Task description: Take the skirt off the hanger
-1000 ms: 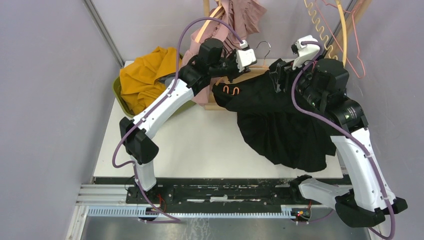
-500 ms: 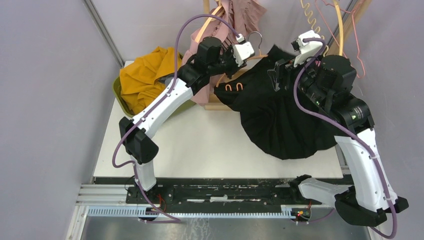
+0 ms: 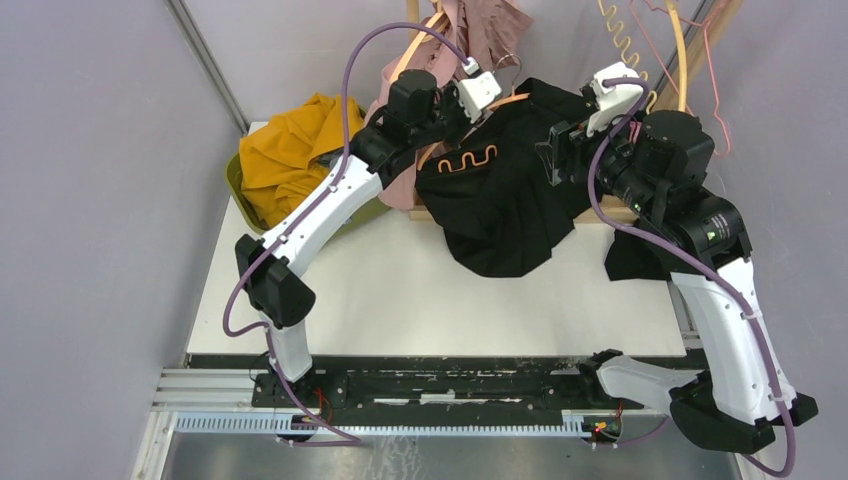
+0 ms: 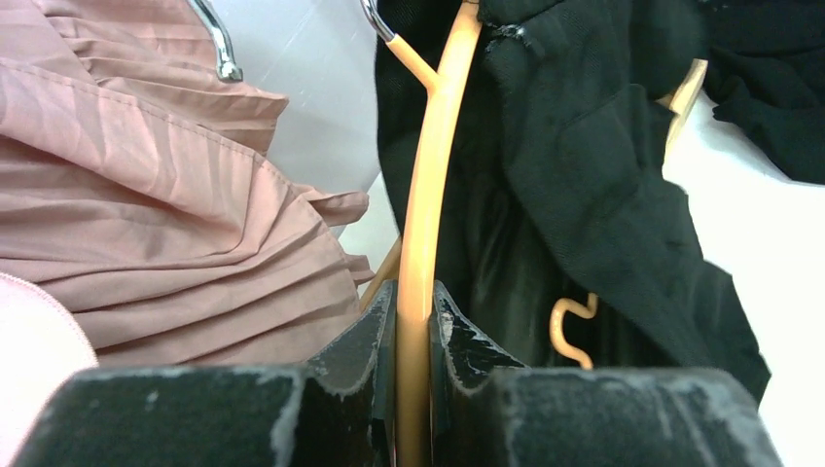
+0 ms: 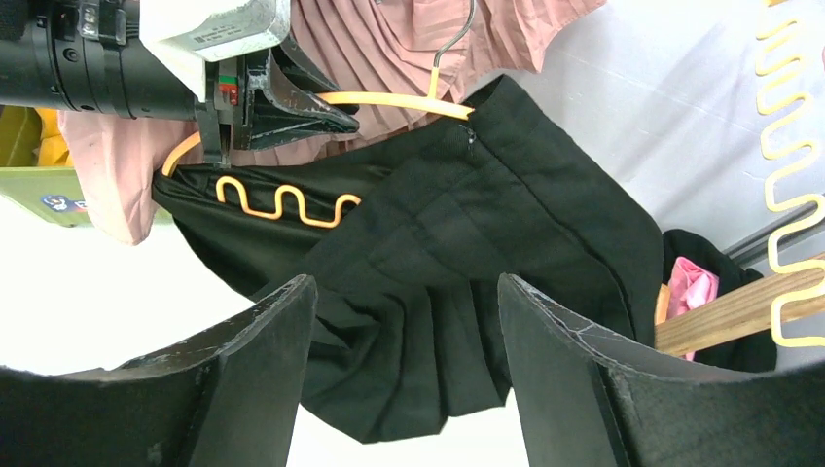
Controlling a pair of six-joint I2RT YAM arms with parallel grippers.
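Left claw (image 4: 413, 304) is clamped on the hanger (image 4: 428, 175), orange arm pinched between the pads, held up at the back of the bench (image 3: 400, 290). Right claw (image 5: 404, 292) is wide with nothing in it, facing the skirt (image 5: 506, 224) from close in front.

Skirt: black, pleated, hangs off the hanger in mid-air, hem sagging toward the bench. Waist end is bunched over the hanger arm near the hook. The wavy lower bar sits bare against the cloth on the left-claw side. Can't tell whether clips or plain drape hold it on.

Handling, my read: light, limp, no stiffness. It will fold and stretch rather than slide off as one piece. Pleats give plenty to pinch, and the cloth looks matte, so probably not slippery. Hanger is thin and stiff, fine as the anchor.

Grip point: the thick waistband seam near the top, close to the hanger arm. Not the loose hem, since pulling there likely just stretches fabric. Risk: snagging on the wavy bar or the pink garment (image 4: 146, 224) beside it.
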